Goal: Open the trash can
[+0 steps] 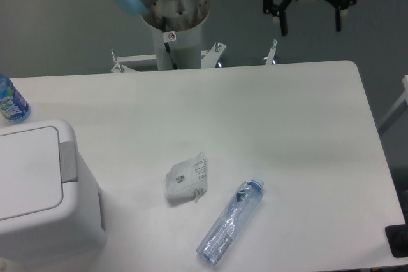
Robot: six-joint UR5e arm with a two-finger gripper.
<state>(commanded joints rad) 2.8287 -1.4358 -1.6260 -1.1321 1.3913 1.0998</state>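
- The bench (268, 113) is white and fills most of the view; the arm's base stands behind its far edge, near the middle.
- The bin (38, 189) sits at the bench's near left corner, partly cut off by the frame. Its flat lid lies shut, and the grey push-bar (68, 159) runs along the lid's right side.
- A clear bottle (231, 230) lies on its side near the front, with a crumpled white packet (186, 179) just beside it to the left. A second bottle (11, 100) stands at the far left edge, behind the bin.
- The hand (310, 23) hangs at the far right, above the bench's back edge and well apart from the bin. Its fingers point down and stand spread, holding nothing.
- The step in hand looks like the approach: the hand would cross the whole bench to reach the bin, passing over or behind the bottle and packet.
- Pressing squarely down on the push-bar, not the lid panel, is probably the way to open it, though the latch is not visible from here.
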